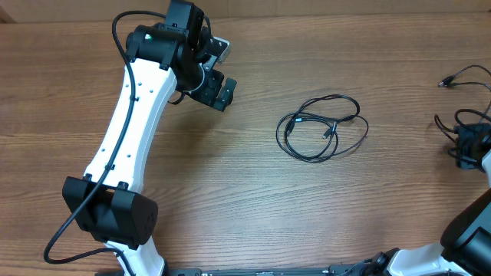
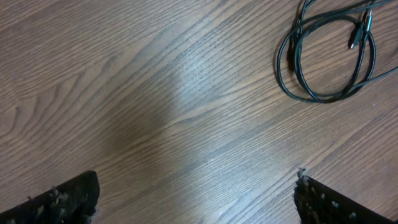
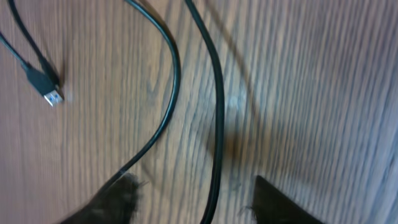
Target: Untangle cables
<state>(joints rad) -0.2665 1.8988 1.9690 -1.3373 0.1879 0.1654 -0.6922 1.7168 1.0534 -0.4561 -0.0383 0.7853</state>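
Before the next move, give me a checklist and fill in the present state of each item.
1. Left end effector open and empty: ok.
2. Coiled cable lying flat, clear of both arms: ok.
3. One cord lined up between the fingers of the right end effector: ok.
4. That cord clamped: not ok; the fingers stand apart from it.
5. Second cord clear of the closing path: cannot tell; it runs right up to one fingertip.
6. USB plug lying loose on the table, not under the fingers: ok.
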